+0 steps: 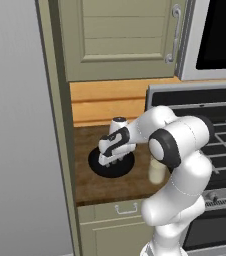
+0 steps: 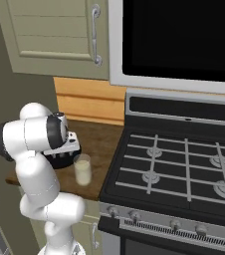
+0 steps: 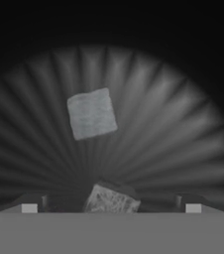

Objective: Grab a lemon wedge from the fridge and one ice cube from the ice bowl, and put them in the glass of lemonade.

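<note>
Gripper: the gripper [image 1: 116, 161] sits a little left of the middle in the left base view. It points down into the black dish. In the hand view its two dark tips show at the bottom left and bottom right, far apart. The jaws are wide open. A grey cube lies low between the tips, but they do not pinch it. It holds nothing.

Ice bowl: the ice bowl [image 1: 97, 165] is a round, flat black dish on the brown counter, left of the middle in the left base view. In the right base view a dark edge of it [image 2: 59, 160] peeks out under the arm, at the middle left. In the hand view its ribbed dark inside [image 3: 183, 129] spreads across the picture.

Ice cubes: one pale grey ice cube [image 3: 91, 113] lies in the bowl, a bit above and left of the middle of the hand view. A second cube [image 3: 111, 200] sits at the bottom middle, partly cut off by the edge.

Glass of lemonade: the glass of lemonade [image 2: 82, 170] stands upright on the counter, just beside the bowl, lower left of the middle in the right base view. In the left base view it [image 1: 157, 172] is partly hidden behind the arm.

Counter: the brown wooden counter [image 1: 90, 187] holds the bowl and the glass.

Stove: the stove [image 2: 184, 164] fills the right side of the right base view, next to the counter.

Cabinet: a beige cabinet [image 1: 120, 35] hangs at the top of the left base view.
</note>
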### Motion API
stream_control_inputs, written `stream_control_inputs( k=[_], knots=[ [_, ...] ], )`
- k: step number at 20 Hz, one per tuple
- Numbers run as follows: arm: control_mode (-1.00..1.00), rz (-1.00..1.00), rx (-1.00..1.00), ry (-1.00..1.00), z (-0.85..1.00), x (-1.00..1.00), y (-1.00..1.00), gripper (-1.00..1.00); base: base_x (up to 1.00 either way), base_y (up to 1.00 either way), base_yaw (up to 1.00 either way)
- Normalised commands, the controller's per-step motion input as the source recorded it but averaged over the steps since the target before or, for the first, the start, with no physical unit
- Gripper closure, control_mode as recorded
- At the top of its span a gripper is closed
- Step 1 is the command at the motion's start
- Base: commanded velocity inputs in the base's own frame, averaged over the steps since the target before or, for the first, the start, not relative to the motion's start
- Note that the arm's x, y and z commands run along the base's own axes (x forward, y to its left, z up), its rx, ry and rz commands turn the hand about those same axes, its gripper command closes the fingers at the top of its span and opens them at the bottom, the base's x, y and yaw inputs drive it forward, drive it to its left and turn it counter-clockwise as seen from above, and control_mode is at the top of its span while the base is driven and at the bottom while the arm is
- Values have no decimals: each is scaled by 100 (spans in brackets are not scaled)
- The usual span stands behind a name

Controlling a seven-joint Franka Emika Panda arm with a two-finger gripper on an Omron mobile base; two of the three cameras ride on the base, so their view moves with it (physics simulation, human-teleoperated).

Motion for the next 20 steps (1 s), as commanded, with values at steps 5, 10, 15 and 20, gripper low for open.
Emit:
stream_control_inputs(
  k=[5, 10, 15, 20],
  knots=[
    [-100, 0, 0, 0, 0, 0, 0, 100, 0, 0, 0],
    [-100, 0, 0, 0, 0, 0, 0, 100, 0, 0, 0],
    [-100, 0, 0, 0, 0, -1, 0, 100, 0, 0, 0],
    [-100, 0, 1, -4, 10, -9, 0, 100, 0, 0, 0]
  ],
)
